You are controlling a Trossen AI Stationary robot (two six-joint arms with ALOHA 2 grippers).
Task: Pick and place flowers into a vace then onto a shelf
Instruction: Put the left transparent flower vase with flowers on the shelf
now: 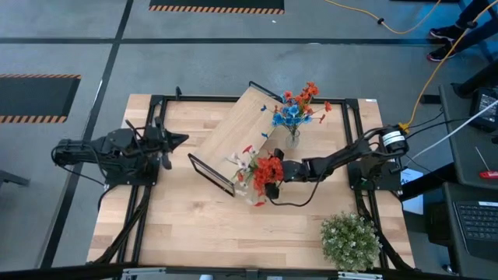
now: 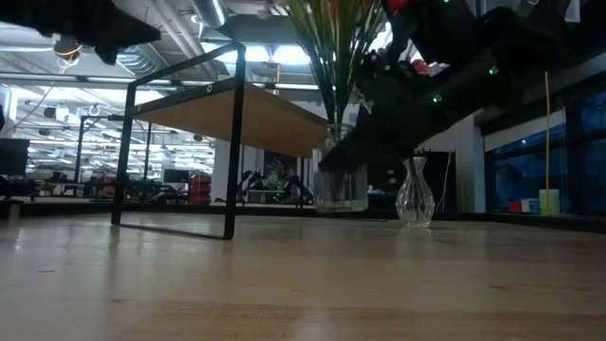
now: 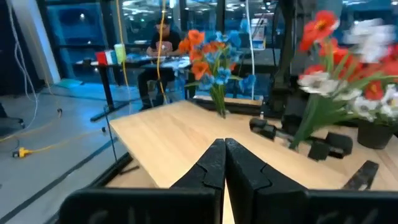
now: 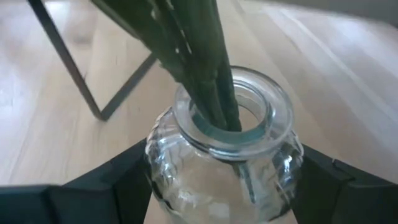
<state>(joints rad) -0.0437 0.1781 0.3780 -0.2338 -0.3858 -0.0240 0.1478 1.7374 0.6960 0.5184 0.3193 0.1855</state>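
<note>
A clear glass vase (image 4: 217, 162) with ribbed walls holds red and white flowers (image 1: 264, 167), whose green stems (image 4: 199, 68) go down its neck. My right gripper (image 4: 222, 174) is shut on it just off the shelf's near corner. The shelf (image 1: 237, 132), a light-wood board on a black wire frame, stands slantwise on the table's middle. A smaller glass vase (image 2: 414, 194) with blue and orange flowers (image 1: 297, 109) stands on the table by the shelf's right side. My left gripper (image 1: 180, 141) moves, shut, at the table's left, pointing level toward the shelf. My right gripper pinches the vase's round body (image 4: 158, 180) between its two fingers, one on each side, below the neck. The fingers come from the table's right, slanting down. The vase stays upright, and in the low view its base (image 2: 339, 206) shows slightly above the table.
A bushy round green plant (image 1: 352, 241) stands at the table's near right corner. The shelf's black frame leg (image 4: 81, 74) stands close to the held vase. Beyond the table a person (image 3: 163, 43) sits at a desk.
</note>
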